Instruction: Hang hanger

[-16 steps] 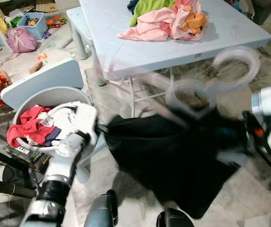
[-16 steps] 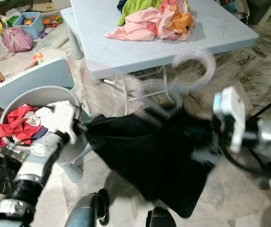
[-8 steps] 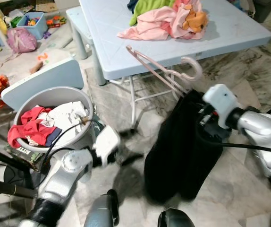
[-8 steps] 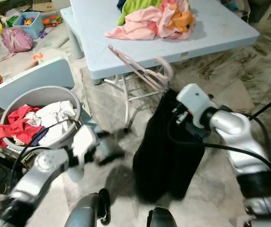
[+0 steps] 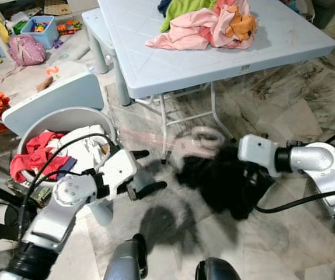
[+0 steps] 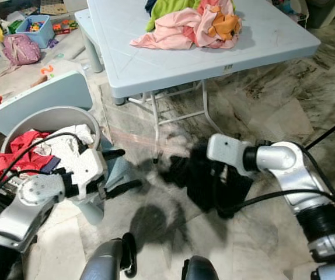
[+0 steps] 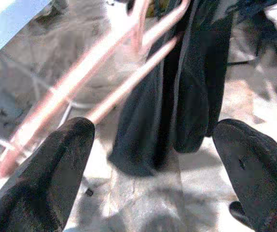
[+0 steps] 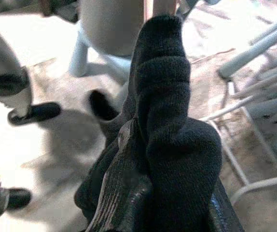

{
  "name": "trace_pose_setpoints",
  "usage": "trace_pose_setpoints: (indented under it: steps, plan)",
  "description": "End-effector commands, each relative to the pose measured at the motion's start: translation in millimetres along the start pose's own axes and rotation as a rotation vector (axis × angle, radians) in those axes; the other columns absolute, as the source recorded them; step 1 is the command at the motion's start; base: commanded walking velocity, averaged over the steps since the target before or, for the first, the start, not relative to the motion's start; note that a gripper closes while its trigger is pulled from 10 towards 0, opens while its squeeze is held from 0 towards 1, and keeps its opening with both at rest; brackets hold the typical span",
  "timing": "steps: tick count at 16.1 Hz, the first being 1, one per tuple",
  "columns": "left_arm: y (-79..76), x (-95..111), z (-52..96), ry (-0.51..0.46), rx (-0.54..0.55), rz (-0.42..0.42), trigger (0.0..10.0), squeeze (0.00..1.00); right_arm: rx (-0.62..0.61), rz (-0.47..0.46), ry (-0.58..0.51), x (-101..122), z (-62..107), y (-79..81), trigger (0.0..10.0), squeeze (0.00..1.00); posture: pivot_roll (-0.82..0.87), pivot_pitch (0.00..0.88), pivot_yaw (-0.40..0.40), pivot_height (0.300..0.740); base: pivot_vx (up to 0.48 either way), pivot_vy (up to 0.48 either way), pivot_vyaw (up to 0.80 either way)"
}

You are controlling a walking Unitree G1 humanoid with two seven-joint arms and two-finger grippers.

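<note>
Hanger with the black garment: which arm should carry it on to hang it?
Left, probably. The right gripper is already buried in the black garment, with the blurred pink hanger just above it. The left gripper is open, at the hanger's bars, near the laundry basket.

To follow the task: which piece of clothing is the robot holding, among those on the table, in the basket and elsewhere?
The black garment, bunched with the pink hanger above the floor at the right tool; the others lie untouched.

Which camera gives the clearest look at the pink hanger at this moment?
The left wrist view: the pink hanger runs as long bars between the open left gripper fingers, beside the black garment. Both eye views show it as a faint pink blur above the garment. The right wrist view shows a small pink piece behind the cloth.
</note>
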State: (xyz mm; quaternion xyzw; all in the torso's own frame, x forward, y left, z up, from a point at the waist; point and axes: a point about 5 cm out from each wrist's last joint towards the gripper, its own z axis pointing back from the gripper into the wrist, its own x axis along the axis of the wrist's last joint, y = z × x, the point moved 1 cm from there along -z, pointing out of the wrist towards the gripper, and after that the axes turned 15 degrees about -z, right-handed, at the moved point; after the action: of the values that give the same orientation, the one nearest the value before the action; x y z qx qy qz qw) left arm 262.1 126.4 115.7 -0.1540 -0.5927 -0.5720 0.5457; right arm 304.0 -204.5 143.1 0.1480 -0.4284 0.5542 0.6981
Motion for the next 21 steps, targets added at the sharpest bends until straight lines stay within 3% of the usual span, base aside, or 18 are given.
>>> trace_pose_setpoints:
  steps: [1, 3, 5, 9, 10, 11, 12, 13, 15, 21]
  plan:
    - [-4.1, 6.4, -0.2, -0.029, -0.033, 0.007, 10.0, 1.00, 0.012, 0.059, -0.011, 9.2, 1.7, -5.4, 10.0, 0.00, -0.07, 0.126, 0.003, 0.740, 0.000, 0.000, 0.00]
    - [-0.4, 17.1, -3.4, -0.089, -0.004, 0.067, 10.0, 1.00, 0.069, 0.093, 0.007, 8.3, -5.7, -0.7, 10.0, 0.00, -0.06, 0.124, 0.001, 0.740, 0.000, 0.000, 0.00]
    - [8.0, 8.4, -2.2, -0.047, 0.056, -0.025, 10.0, 1.00, 0.165, 0.108, -0.024, 13.5, -9.8, 9.5, 10.0, 0.00, -0.06, 0.117, 0.004, 0.740, 0.000, 0.000, 0.00]
    - [6.2, -4.0, -3.9, 0.003, 0.016, -0.030, 10.0, 1.00, 0.230, 0.134, -0.086, 24.8, -8.1, 13.1, 10.0, 0.00, -0.07, 0.111, 0.002, 0.740, 0.000, 0.000, 0.00]
    - [4.2, -5.9, -5.2, 0.003, -0.004, -0.029, 10.0, 0.46, 0.257, 0.142, -0.106, 28.5, -7.2, 15.7, 10.0, 0.00, -0.07, 0.110, 0.003, 0.740, 0.000, 0.000, 0.00]
    - [1.3, -7.8, -7.3, -0.005, -0.037, -0.028, 10.0, 0.00, 0.302, 0.168, -0.107, 30.4, -5.3, 20.9, 10.0, 0.00, -0.07, 0.108, 0.001, 0.740, 0.000, 0.000, 0.00]
    - [0.7, -8.6, -8.1, -0.009, -0.044, -0.026, 8.9, 0.00, 0.313, 0.173, -0.102, 30.0, -5.0, 21.8, 10.0, 0.00, -0.07, 0.107, 0.000, 0.740, 0.000, 0.000, 0.00]
    - [0.8, -10.2, -10.2, -0.019, -0.052, -0.029, 0.0, 0.00, 0.338, 0.182, -0.097, 29.6, -4.1, 23.5, 10.0, 0.00, -0.07, 0.104, -0.005, 0.740, 0.000, 0.000, 0.00]
    - [5.6, -9.8, -15.9, -0.033, -0.060, -0.058, 0.0, 0.00, 0.370, 0.208, -0.086, 30.6, -5.1, 25.9, 10.0, 0.00, -0.08, 0.101, -0.009, 0.740, 0.000, 0.000, 0.00]
    - [8.4, -5.7, -27.0, -0.063, -0.133, -0.118, 0.0, 0.00, 0.314, 0.283, -0.118, 39.4, -18.3, 21.2, 10.0, 0.00, -0.08, 0.103, -0.015, 0.740, 0.000, 0.000, 0.00]
